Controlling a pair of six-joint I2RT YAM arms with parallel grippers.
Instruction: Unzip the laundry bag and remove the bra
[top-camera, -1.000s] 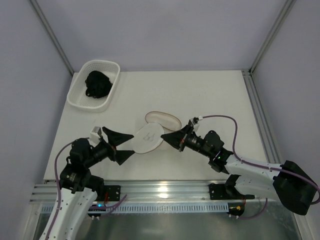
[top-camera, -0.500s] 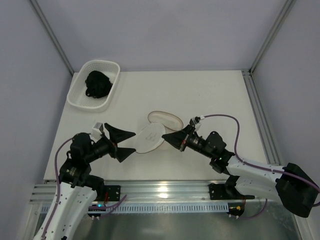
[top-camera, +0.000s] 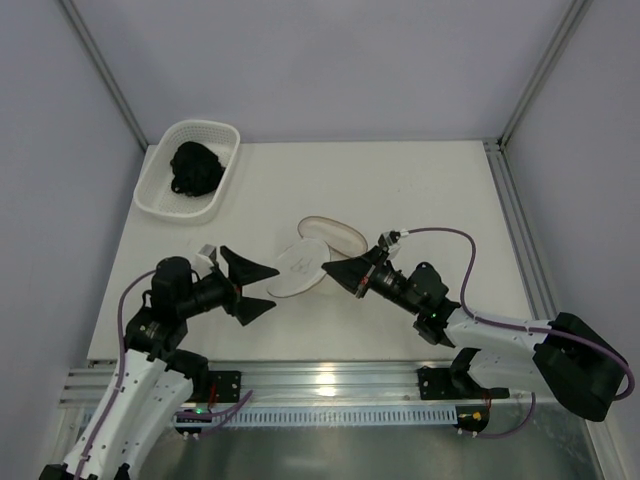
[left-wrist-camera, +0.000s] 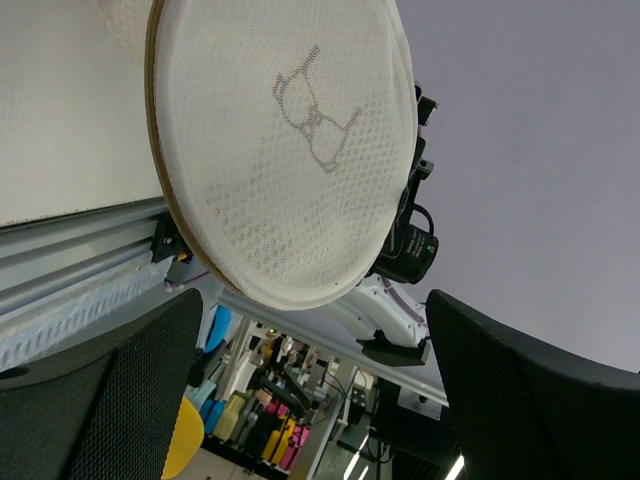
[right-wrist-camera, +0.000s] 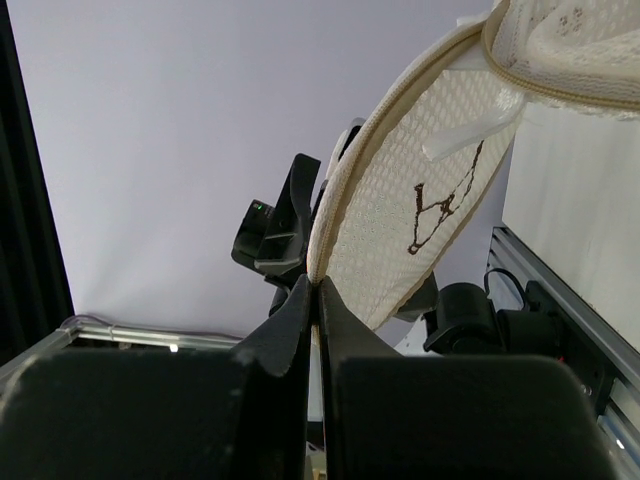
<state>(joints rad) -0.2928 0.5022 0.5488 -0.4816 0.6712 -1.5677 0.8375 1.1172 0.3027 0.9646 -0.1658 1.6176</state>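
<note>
The right gripper (top-camera: 327, 270) is clamped tight on the rim of the laundry bag (top-camera: 298, 268). The left gripper (top-camera: 275, 286) is wide open and empty, with the bag just ahead. Since the earlier frame, the held half stands steeper.

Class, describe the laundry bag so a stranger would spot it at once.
Above the white table, look toward the middle of the near half. The laundry bag is a small white mesh clamshell with a tan zipper rim, one disc pinched by the right gripper. Unlike the perforated basket at the far left corner, it bears a dark line drawing.
</note>
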